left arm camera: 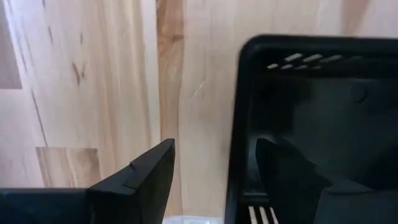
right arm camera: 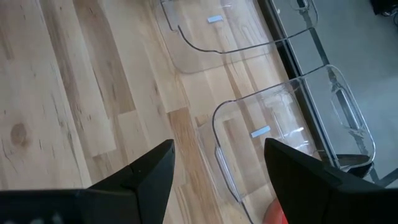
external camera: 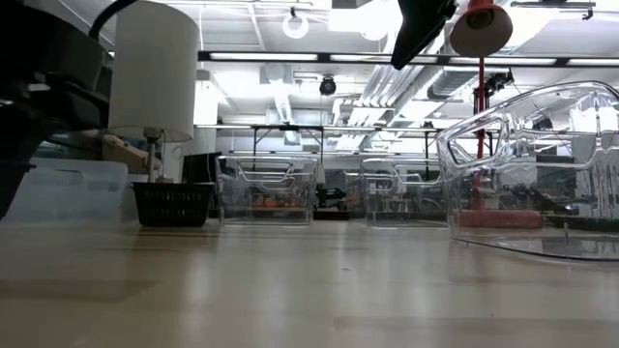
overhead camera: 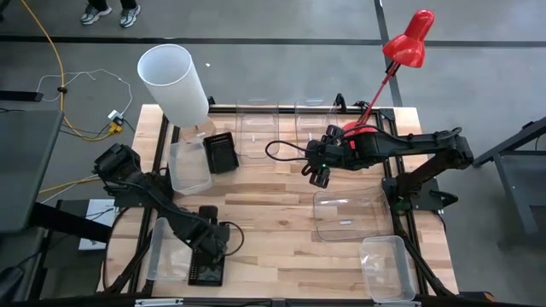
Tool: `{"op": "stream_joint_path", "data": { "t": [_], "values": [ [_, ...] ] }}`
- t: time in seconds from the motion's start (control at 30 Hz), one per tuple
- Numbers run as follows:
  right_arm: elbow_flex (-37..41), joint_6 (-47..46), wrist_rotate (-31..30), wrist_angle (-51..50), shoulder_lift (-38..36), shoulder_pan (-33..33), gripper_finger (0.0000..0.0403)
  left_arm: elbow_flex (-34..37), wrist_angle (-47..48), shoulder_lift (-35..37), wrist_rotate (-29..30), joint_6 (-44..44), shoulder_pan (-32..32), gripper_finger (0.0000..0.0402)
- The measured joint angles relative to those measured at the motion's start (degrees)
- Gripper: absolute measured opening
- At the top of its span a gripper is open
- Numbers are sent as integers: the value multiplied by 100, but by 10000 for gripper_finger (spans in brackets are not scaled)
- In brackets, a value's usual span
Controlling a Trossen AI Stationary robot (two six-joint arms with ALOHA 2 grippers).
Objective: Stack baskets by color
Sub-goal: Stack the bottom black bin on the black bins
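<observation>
Two black baskets (overhead camera: 220,153), three frosted (overhead camera: 189,166), three clear (overhead camera: 351,215).

Most open wood is found in the middle of the table (overhead camera: 273,205), between the two arms, so a pass straight across is possible there. The far edge is crowded: white lampshade (overhead camera: 175,81), frosted basket (overhead camera: 189,166), black basket (overhead camera: 221,152) and two clear baskets (overhead camera: 258,128) are lined up close together. The right side is blocked by a larger clear basket (overhead camera: 350,216), a frosted one (overhead camera: 388,267) near the front corner, and the red lamp (overhead camera: 401,51) overhead. The front left is taken by a black basket (overhead camera: 206,257) and a frosted basket (overhead camera: 166,249).
</observation>
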State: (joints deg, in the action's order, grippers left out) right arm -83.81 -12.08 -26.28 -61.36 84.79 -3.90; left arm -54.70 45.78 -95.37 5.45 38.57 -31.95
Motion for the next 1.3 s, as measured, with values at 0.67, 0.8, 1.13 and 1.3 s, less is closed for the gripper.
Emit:
{"op": "stream_joint_path", "data": {
  "t": [0.67,0.8,1.13,1.3],
  "values": [
    [0,-78,-11,9,0,0,236,51,72,1298,241,-39,457,8],
    [0,-75,-11,7,0,0,236,-322,809,2208,832,-255,999,3],
    [0,-54,-13,168,-1,7,236,-1553,2654,2956,1438,-2948,3874,0],
    [0,-155,-15,216,-1,7,236,-1615,2424,2613,1415,-4654,5552,0]
  ]
}}
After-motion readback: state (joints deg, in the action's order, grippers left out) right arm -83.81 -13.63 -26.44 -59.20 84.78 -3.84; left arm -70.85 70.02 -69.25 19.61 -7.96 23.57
